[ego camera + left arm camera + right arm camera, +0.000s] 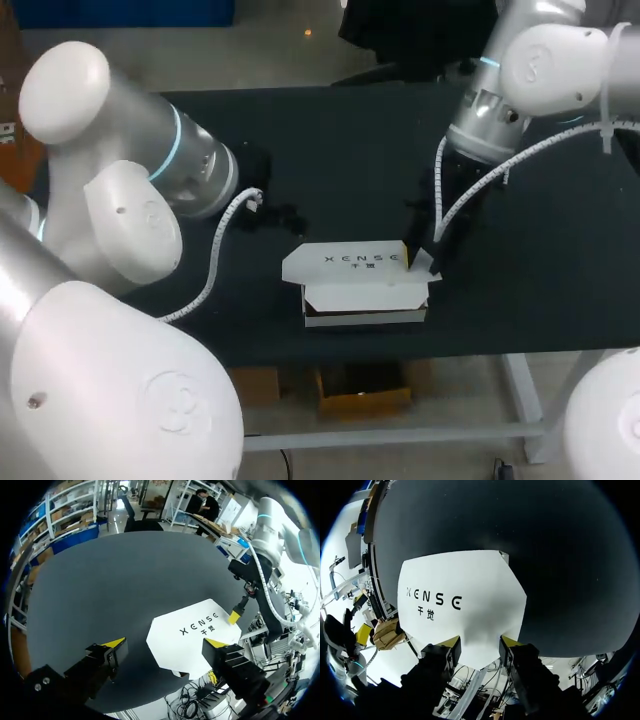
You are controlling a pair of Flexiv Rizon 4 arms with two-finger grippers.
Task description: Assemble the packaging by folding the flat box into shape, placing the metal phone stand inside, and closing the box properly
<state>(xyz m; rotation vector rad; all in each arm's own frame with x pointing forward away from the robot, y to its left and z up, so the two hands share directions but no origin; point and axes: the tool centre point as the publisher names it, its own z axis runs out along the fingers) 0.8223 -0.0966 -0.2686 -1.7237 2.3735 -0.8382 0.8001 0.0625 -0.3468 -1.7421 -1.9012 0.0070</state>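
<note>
We find the white box at 6 o'clock on the table, its lid seemingly unseated. The right gripper stands spread at its 3 o'clock end. The left gripper is spread, apart. We advise pressing evenly and bracing the 9 o'clock end.

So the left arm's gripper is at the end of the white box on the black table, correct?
Not the left. The head view shows the right arm's gripper at the end of the white box on the black table; the left gripper hangs apart from it, open.
</note>
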